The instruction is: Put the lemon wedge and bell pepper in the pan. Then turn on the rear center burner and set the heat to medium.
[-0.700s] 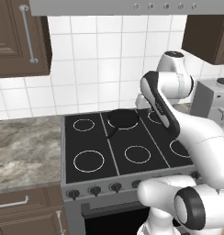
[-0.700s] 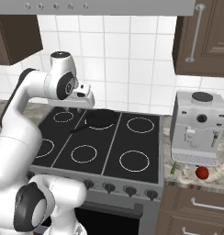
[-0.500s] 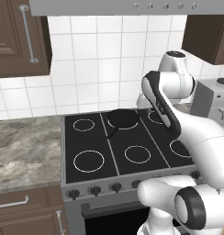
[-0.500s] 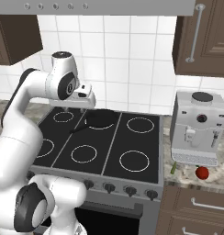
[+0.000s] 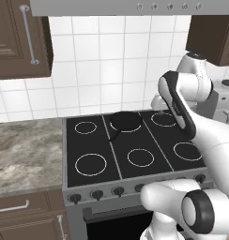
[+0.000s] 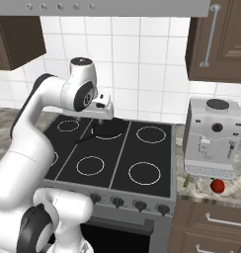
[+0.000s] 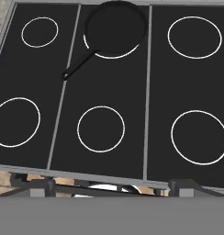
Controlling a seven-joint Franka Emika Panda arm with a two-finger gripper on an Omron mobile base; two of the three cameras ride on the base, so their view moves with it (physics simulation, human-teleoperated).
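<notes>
The black pan (image 7: 116,28) sits on the rear center burner (image 7: 104,55), whose white ring peeks out under its front edge; the pan's handle (image 7: 79,66) points toward the front left. The same pan (image 6: 108,129) (image 5: 125,121) lies empty in both base views. My gripper (image 7: 111,186) hovers high above the cooktop's front part, open, with nothing between its fingers. On the counter right of the stove, in front of the coffee machine, the red bell pepper (image 6: 218,185) rests, and the tiny lemon wedge (image 6: 185,181) is just left of it.
A white coffee machine (image 6: 211,138) stands on the right counter close behind the pepper and wedge. A row of knobs (image 6: 127,202) runs along the stove front. A marble counter (image 5: 27,145) extends left of the stove. Wall cabinets and a hood hang overhead.
The hand has drifted slightly rightward over the front of the stove. The pan, pepper and wedge have not moved.
</notes>
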